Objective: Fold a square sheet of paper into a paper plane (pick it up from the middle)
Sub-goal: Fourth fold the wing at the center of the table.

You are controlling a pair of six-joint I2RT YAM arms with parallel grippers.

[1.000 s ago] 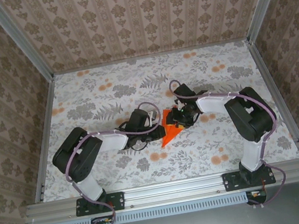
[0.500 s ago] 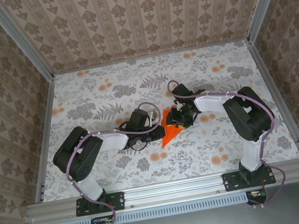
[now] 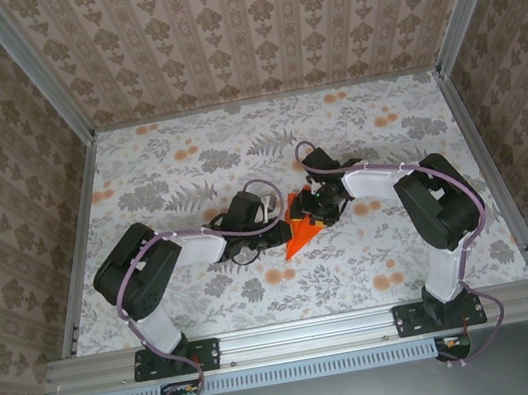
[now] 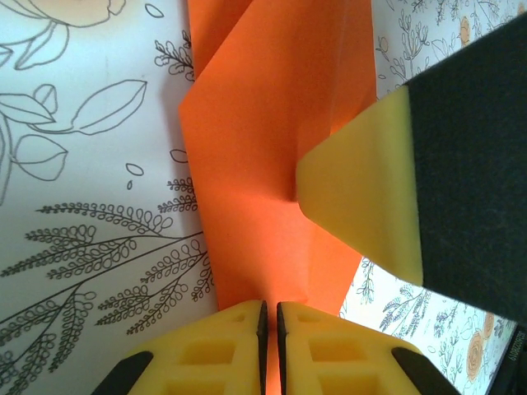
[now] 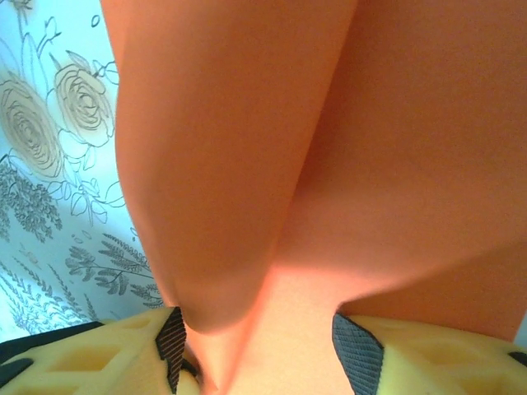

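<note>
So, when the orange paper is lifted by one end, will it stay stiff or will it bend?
Probably it bends: the paper bulges in a soft curve in the right wrist view. The creases in the left wrist view may stiffen it lengthwise. It looks thin and light, so the shut left gripper should keep hold.

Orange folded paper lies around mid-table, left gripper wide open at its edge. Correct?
Not quite. The left gripper is shut, not wide open: the left wrist view shows its yellow fingers pressed together at the edge of the orange paper. The rest holds: the folded paper lies around the middle of the table.
</note>
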